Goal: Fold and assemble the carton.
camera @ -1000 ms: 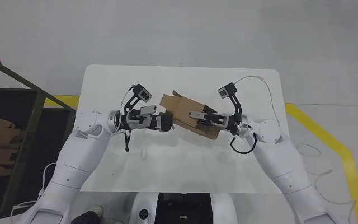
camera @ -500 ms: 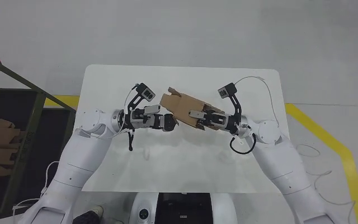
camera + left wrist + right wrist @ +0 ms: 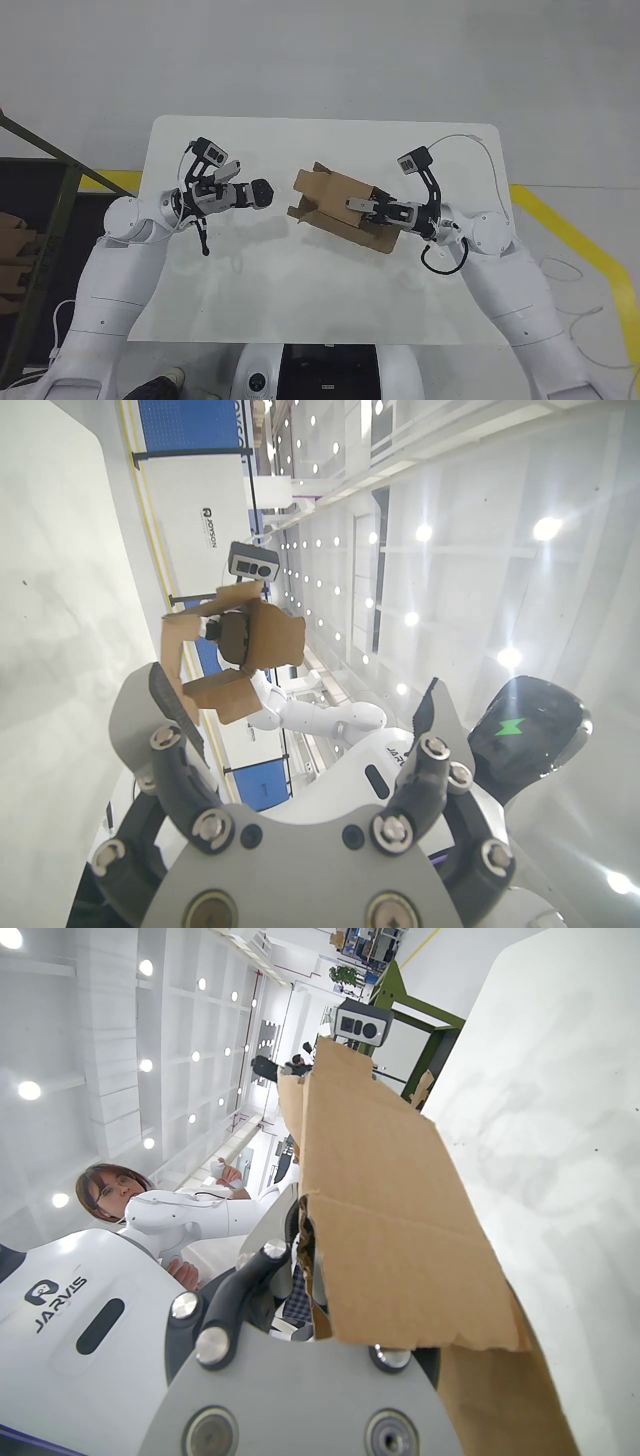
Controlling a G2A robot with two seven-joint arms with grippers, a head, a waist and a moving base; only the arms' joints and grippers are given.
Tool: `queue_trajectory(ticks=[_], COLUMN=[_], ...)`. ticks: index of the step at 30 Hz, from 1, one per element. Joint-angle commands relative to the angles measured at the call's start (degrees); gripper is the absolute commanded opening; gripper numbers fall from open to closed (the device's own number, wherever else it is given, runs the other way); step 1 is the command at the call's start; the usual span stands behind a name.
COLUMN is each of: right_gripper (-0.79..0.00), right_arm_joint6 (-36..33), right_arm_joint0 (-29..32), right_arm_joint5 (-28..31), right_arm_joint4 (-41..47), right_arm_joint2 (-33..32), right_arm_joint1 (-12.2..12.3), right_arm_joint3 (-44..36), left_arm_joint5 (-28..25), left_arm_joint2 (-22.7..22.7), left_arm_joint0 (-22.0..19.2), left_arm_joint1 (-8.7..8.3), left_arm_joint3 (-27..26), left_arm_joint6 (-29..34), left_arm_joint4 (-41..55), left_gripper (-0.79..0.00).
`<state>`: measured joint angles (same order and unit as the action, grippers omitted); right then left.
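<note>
Carton [image 3: 330, 195] — where's it sitting, from where you stand?

Over the middle of the table [image 3: 300, 300], a little toward the robot's right. It looks lifted off the top, since its shadow falls on the white surface just to the near side. A broad band of bare white tabletop runs from the near edge up to it, and another lies between it and the far edge.

Who's got hold of it?

That's the right gripper [image 3: 358, 207], fingers clamped on a wall at the carton's near-right end. The left gripper [image 3: 262, 193] sits near the other end with its fingers spread wide apart, and a small gap separates it from the flaps.

Which way does it point?

Its long axis runs slantwise, from the robot's far left to its near right. The open mouth, with its flaps splayed outward, faces the left gripper.

And the stuff itself?

Brown corrugated cardboard, matte, creased along the folds — with a ragged, torn edge right by the right gripper. The table is smooth white with rounded corners. Past its sides, yellow tape [image 3: 548, 215] runs across a pale grey floor.
</note>
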<state>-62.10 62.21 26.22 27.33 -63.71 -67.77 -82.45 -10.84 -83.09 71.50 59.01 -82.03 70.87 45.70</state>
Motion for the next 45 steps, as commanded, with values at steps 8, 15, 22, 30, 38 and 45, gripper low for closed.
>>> queue_trajectory(ticks=[8, 15, 22, 30, 38, 45], right_gripper=[-0.785, -0.785, -0.785, -0.785, -0.785, -0.785], right_arm_joint6=[-0.9, -1.0, -0.9, -1.1, -1.5, -0.6], right_arm_joint0=[-1.2, -2.4, -2.4, -2.1, -1.9, -1.8], right_arm_joint5=[0.6, 1.1, 1.5, 1.8, 1.5, 1.7], right_arm_joint4=[1.4, 1.7, 2.0, 2.3, 2.8, 2.9], right_arm_joint2=[1.4, 3.2, 4.2, 4.7, 5.4, 5.1], right_arm_joint1=[-0.3, -0.8, -1.0, -1.2, -1.3, -1.3], right_arm_joint3=[0.2, 1.4, 1.4, 1.0, 0.9, 1.1], left_arm_joint5=[0.6, 1.0, 1.4, 1.5, 1.6, 2.0], left_arm_joint2=[5.4, 8.8, 9.9, 10.7, 11.0, 11.5], left_arm_joint0=[-0.9, -3.4, -5.0, -5.5, -6.2, -6.4], left_arm_joint1=[1.02, 2.07, 2.52, 2.90, 3.15, 3.39], left_arm_joint3=[2.2, 3.1, 3.9, 3.9, 4.0, 4.1], left_arm_joint6=[0.9, 2.7, 4.3, 4.4, 4.3, 4.5], left_arm_joint4=[1.3, 5.7, 7.0, 7.2, 7.1, 7.0], left_gripper=[0.000, 0.000, 0.000, 0.000, 0.000, 0.000])
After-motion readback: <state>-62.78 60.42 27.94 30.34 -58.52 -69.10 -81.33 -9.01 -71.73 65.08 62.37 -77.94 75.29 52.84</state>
